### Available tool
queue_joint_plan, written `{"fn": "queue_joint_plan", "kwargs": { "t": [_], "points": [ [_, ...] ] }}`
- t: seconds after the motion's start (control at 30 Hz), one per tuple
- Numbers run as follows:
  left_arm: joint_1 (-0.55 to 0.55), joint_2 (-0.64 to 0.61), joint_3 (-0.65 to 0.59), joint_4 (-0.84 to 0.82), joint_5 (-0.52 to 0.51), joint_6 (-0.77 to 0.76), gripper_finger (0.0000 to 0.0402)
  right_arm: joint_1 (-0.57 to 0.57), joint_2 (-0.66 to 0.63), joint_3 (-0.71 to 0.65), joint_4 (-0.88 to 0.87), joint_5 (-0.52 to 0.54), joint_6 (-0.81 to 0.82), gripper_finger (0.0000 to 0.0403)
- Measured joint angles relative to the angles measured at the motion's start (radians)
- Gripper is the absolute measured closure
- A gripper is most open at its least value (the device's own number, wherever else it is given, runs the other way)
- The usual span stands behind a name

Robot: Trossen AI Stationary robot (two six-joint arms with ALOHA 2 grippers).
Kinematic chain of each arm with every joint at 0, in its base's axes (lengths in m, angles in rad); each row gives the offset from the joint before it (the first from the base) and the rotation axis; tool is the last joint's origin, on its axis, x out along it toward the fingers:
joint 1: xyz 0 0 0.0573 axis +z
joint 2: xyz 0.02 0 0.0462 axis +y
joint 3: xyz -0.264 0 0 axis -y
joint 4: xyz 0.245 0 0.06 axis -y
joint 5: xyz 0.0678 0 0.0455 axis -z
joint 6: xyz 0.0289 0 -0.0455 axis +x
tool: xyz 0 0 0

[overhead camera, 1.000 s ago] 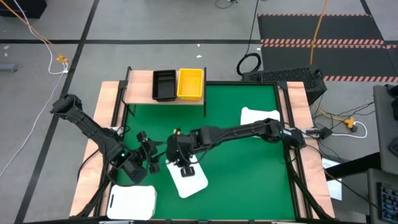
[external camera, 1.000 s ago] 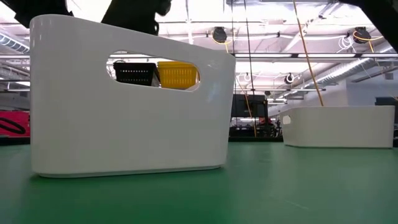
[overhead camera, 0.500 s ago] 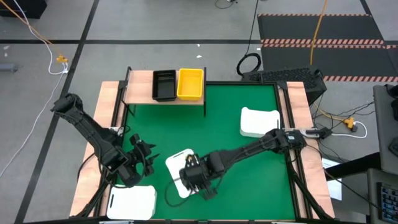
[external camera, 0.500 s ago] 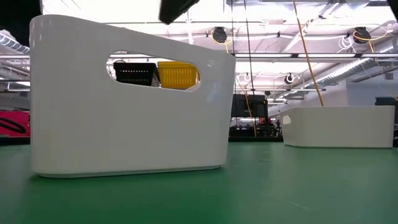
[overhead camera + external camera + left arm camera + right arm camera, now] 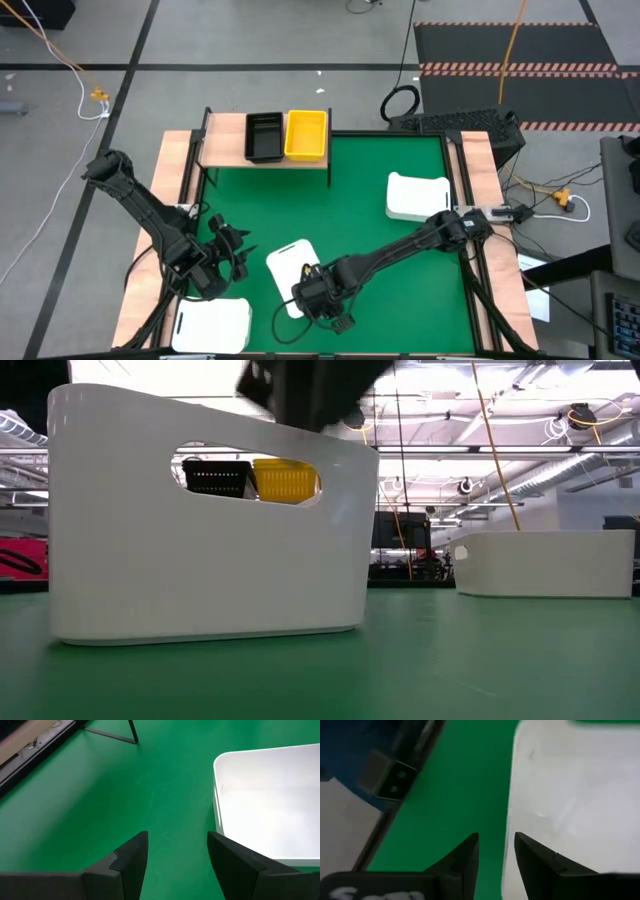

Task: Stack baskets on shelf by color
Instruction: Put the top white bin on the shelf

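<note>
Here the right gripper [image 5: 322,303] hangs low in the overhead frame, at the lower edge of the middle white basket [image 5: 290,270], its jaws parted a little with the basket's rim wall lined up between them but not yet pinched. The left gripper [image 5: 232,262] waits at lower left, jaws about half open and holding nothing, above a second white basket [image 5: 212,325] near the tabletop's bottom edge. A third white basket [image 5: 417,196] sits at the right of the green mat [image 5: 370,180].

The shelf [image 5: 226,147] stands at the upper left of the mat, carrying a black basket [image 5: 264,136] and a yellow basket [image 5: 306,134] side by side, with bare wood left of them.

The white baskets look like thin, smooth moulded plastic: light, stiff, probably somewhat slippery. Rounded corners give little purchase, so a straight stretch of rim wall, or the oval handle slot seen in the low view, seems the surest hold.
</note>
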Motion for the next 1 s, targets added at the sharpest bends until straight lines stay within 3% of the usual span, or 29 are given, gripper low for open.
{"fn": "queue_joint_plan", "kwargs": {
  "t": [0.27, 0.43, 0.5, 0.83, 1.0],
  "points": [
    [0.0, 0.0, 0.0, -0.033, -0.002, -0.025, 0.0195, -0.019, 0.0, -0.139, 0.075, -0.011, 0.052, 0.0292],
    [0.0, 0.0, 0.0, -0.056, -0.004, -0.048, 0.0195, -0.021, -0.007, -0.137, 0.042, 0.008, -0.04, 0.0377],
    [0.0, -0.001, 0.001, -0.097, -0.002, -0.076, 0.0195, -0.021, -0.025, -0.137, 0.044, 0.011, -0.092, 0.0392],
    [-0.056, -0.007, 0.06, -0.417, 0.103, -0.42, 0.0195, -0.091, -0.231, -0.135, 0.227, -0.002, -0.351, 0.0401],
    [-0.121, -0.007, 0.057, -0.537, 0.144, -0.626, 0.0195, -0.173, -0.308, -0.134, 0.441, -0.02, -0.499, 0.0401]
  ]
}}
